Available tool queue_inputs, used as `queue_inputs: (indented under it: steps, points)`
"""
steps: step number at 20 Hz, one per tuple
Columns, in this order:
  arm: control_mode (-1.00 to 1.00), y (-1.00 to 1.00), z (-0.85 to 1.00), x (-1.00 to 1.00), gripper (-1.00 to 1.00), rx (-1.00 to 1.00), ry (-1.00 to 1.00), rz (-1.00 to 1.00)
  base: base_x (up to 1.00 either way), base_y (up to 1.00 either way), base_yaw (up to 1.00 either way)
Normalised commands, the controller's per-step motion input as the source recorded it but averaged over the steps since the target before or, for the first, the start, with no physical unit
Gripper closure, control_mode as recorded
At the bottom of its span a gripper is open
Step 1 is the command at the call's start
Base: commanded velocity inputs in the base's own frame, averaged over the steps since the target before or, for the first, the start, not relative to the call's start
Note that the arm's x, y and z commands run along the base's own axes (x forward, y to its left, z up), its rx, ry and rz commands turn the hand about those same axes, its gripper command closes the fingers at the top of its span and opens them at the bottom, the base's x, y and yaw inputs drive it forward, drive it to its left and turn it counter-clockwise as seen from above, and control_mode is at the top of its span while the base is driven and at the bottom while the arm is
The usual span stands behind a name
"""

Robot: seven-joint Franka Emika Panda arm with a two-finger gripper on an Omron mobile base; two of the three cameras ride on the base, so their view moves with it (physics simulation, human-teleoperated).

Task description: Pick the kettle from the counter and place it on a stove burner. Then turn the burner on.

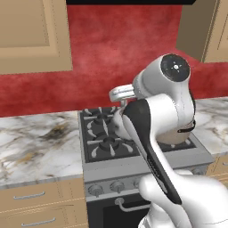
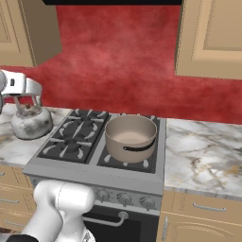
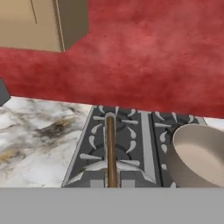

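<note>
Gripping: kettle [image 2: 30, 122] is clenched by its thin handle in the gripper [image 2: 21, 98].
Kettle: held above the left stove burners [image 2: 71, 134].
Pot [image 2: 131, 137]: seated on right front burner.

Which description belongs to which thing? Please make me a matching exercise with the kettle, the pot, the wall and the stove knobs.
Things:
1. kettle
2. pot
3. wall
4. knobs

Descriptions:
a. red
b. in a row on the front of the stove
c. tan, standing on the right side of the stove
d. silvery, to the left of the pot

Right pairs: 1-d, 2-c, 3-a, 4-b
</note>
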Motion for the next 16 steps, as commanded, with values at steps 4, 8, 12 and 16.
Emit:
queue_inputs:
  steps: [4,8,12,16]
  points:
    - [-1.00,0.00,0.00,0.00,1.00,0.00,0.00,0.00,0.00,0.00,0.00]
    - [-1.00,0.00,-0.22,0.00,1.00,0.02,0.00,0.00,0.00,0.00,0.00]
    - [-1.00,0.00,-0.26,0.00,1.00,0.05,0.00,0.00,0.00,0.00,0.00]
    - [-1.00,0.03,-0.27,0.02,1.00,0.04,0.00,0.00,0.00,0.00,0.00]
